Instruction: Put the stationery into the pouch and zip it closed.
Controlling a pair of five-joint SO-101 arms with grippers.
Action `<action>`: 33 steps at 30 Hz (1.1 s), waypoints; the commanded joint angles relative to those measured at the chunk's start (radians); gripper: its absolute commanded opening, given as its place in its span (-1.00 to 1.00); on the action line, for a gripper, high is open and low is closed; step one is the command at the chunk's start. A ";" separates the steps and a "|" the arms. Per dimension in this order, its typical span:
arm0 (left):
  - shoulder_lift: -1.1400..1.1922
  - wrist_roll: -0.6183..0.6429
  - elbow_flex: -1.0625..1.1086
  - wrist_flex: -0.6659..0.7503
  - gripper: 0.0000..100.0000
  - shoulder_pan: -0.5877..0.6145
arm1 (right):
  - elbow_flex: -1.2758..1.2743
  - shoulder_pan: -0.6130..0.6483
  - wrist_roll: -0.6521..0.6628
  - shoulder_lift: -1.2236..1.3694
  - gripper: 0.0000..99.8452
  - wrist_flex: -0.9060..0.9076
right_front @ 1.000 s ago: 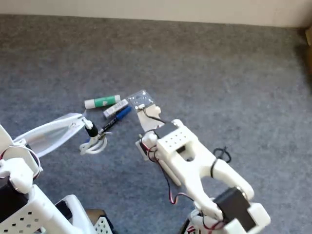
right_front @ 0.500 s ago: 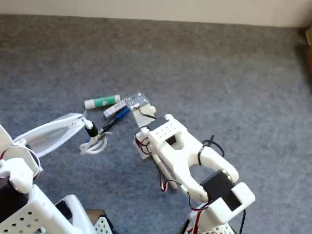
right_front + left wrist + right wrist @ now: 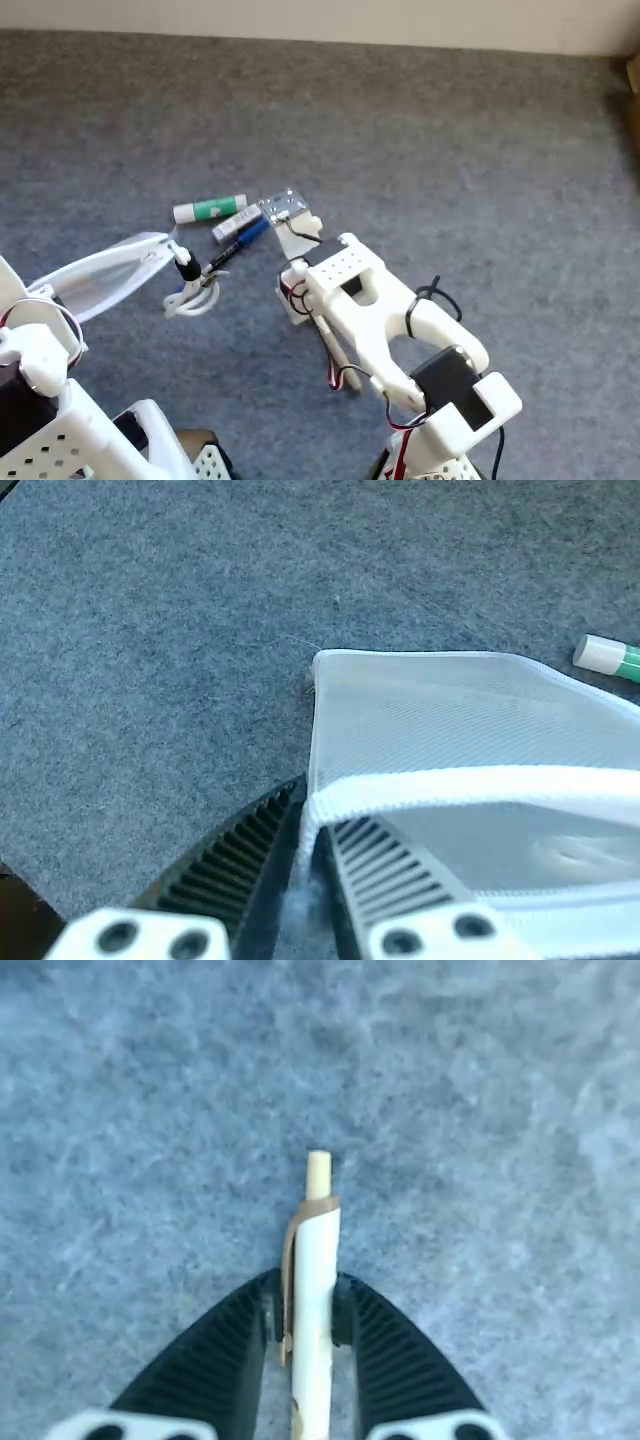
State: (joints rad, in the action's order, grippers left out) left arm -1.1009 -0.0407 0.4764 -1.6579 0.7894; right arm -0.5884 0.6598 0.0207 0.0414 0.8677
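1 white pen [image 3: 313, 1245] clamped in right gripper [image 3: 307, 1292]; pouch [image 3: 450, 715] rim pinched in left gripper [image 3: 306, 825].

White plastic arms [image 3: 400, 320] with black motors [image 3: 445, 375], red-black cables [image 3: 343, 378], ribbed black claw fingers [image 3: 388, 1352].

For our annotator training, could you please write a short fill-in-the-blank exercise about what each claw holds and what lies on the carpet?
1. The right claw is shut on a slim white ____.
2. The left claw grips the rim of the mesh ____.
3. The glue stick lying on the carpet has a ____ body.
Missing words: pen; pouch; green.
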 commanded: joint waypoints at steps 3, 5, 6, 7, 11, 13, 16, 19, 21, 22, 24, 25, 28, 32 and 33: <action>0.004 -0.006 -0.005 0.000 -0.99 0.008 | 0.038 0.024 -0.006 -0.007 -0.99 0.102; 0.004 -0.006 -0.005 0.000 -0.99 0.008 | 0.053 0.027 -0.006 -0.035 -0.99 0.111; 0.004 -0.006 -0.005 0.000 -0.99 0.008 | 0.051 0.025 -0.006 -0.054 -0.99 0.111; 0.004 -0.006 -0.005 0.000 -0.99 0.008 | 0.048 0.024 -0.006 -0.077 -0.99 0.111; 0.004 -0.006 -0.005 0.000 -0.99 0.008 | 0.044 0.024 -0.006 -0.194 -0.99 0.113; 0.004 -0.006 -0.005 0.000 -0.99 0.008 | 0.018 0.022 -0.008 -0.255 -0.99 0.113; 0.004 -0.006 -0.005 0.000 -0.99 0.008 | -0.021 0.022 -0.008 -0.361 -0.99 0.113; 0.004 -0.006 -0.005 0.000 -0.99 0.008 | -0.041 0.022 -0.008 -0.466 -0.99 0.113; 0.004 -0.006 -0.005 0.000 -0.99 0.008 | -0.045 0.022 -0.008 -0.524 -0.99 0.111; 0.004 -0.006 -0.005 0.000 -0.99 0.008 | -0.045 0.022 -0.008 -0.552 -0.99 0.111; 0.004 -0.006 -0.005 0.000 -0.99 0.008 | -0.045 0.022 -0.008 -0.602 -0.99 0.111; 0.004 -0.006 -0.005 0.000 -0.99 0.008 | -0.045 0.024 -0.008 -0.628 -0.99 0.111; 0.004 -0.006 -0.005 0.000 -0.99 0.008 | -0.038 0.025 -0.008 -0.697 -0.99 0.111; 0.004 -0.006 -0.005 0.000 -0.99 0.007 | -0.036 0.024 -0.011 -0.792 -0.99 0.111; 0.004 -0.006 -0.005 0.000 -0.99 0.007 | -0.035 0.028 -0.011 -0.817 -0.99 0.108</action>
State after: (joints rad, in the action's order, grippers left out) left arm -1.1009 -0.0407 0.4764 -1.6579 0.7894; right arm -0.6406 0.6690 0.0207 -0.6767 0.9782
